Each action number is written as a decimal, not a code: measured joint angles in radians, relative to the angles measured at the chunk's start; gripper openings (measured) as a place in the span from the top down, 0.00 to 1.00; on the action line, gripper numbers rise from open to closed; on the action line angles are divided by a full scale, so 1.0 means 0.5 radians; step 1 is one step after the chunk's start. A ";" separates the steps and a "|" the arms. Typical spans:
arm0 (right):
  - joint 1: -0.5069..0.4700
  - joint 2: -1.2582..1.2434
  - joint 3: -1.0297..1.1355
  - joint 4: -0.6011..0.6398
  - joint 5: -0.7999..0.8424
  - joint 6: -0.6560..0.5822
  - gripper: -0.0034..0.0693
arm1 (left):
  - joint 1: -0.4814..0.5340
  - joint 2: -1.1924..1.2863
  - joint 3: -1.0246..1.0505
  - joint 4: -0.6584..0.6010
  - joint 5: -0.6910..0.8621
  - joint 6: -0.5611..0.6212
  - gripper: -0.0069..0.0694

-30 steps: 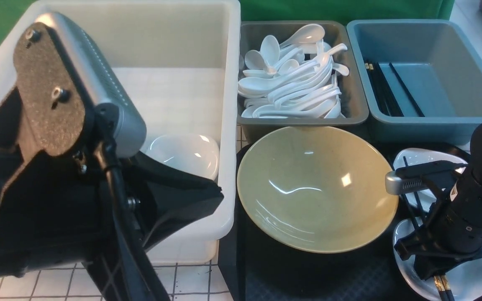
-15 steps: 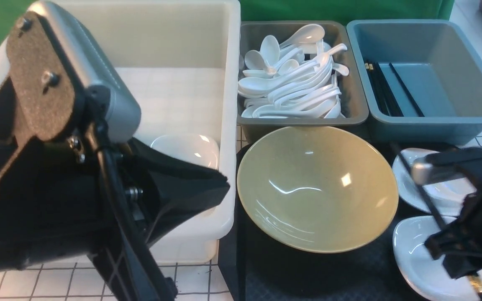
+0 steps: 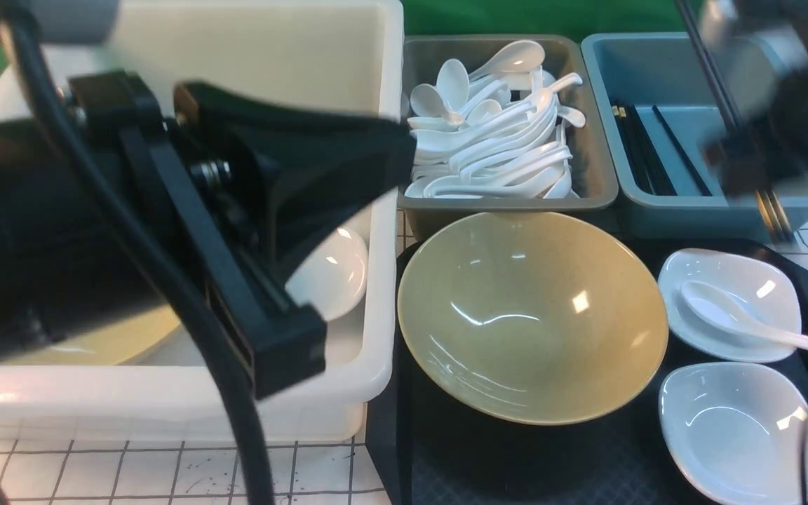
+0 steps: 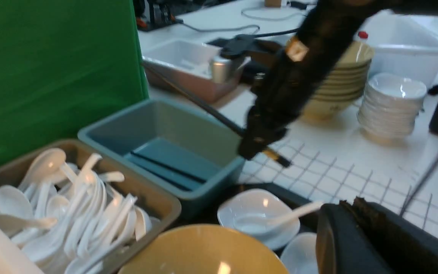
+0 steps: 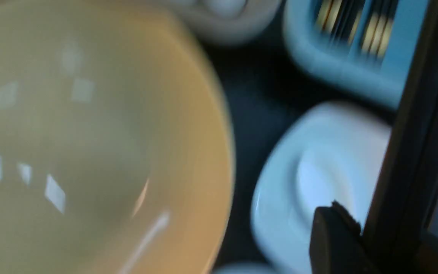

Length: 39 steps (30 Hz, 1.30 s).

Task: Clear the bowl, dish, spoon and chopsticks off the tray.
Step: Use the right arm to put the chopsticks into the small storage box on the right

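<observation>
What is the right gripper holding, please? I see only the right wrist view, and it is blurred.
Observer: The right gripper is shut on the pair of thin black gold-banded chopsticks, held tilted near the blue plastic bin.
Operator: Thank you. Where is the left gripper?
Observer: The left gripper is shut over the large white plastic tub, with nothing between its fingers.

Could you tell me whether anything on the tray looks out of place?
Nothing looks spilled or broken. Only the small white soup spoon lies askew in the far white dish, its handle jutting past the rim over the textured black tray.
</observation>
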<state>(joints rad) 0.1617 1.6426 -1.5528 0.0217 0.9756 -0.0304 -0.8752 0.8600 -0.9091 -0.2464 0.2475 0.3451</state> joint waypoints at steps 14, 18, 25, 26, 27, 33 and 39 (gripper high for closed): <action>-0.277 1.390 -1.566 0.163 0.036 0.061 0.79 | 0.000 0.000 0.000 0.000 -0.069 -0.070 0.91; -0.284 1.541 -1.622 0.165 -0.071 0.097 0.79 | 0.000 0.000 0.000 0.000 -0.068 -0.087 0.91; -0.284 1.634 -1.622 0.165 -0.117 0.040 0.75 | 0.000 0.000 0.000 0.000 -0.044 -0.134 0.91; -0.284 1.644 -1.620 0.165 -0.117 0.040 0.73 | 0.000 0.000 0.000 0.000 -0.043 -0.144 0.91; -0.284 1.650 -1.620 0.165 -0.117 0.040 0.70 | 0.000 0.000 0.000 0.000 -0.041 -0.151 0.91; -0.284 1.660 -1.618 0.165 -0.072 0.040 0.35 | 0.000 0.000 0.000 0.000 -0.030 -0.162 0.91; -0.284 1.511 -1.602 0.165 0.210 -0.032 0.23 | 0.000 0.000 0.000 0.002 0.082 -0.162 0.91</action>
<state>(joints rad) 0.0197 2.3979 -2.3538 0.1042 1.0806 -0.0462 -0.8752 0.8600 -0.9091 -0.2455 0.2886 0.2643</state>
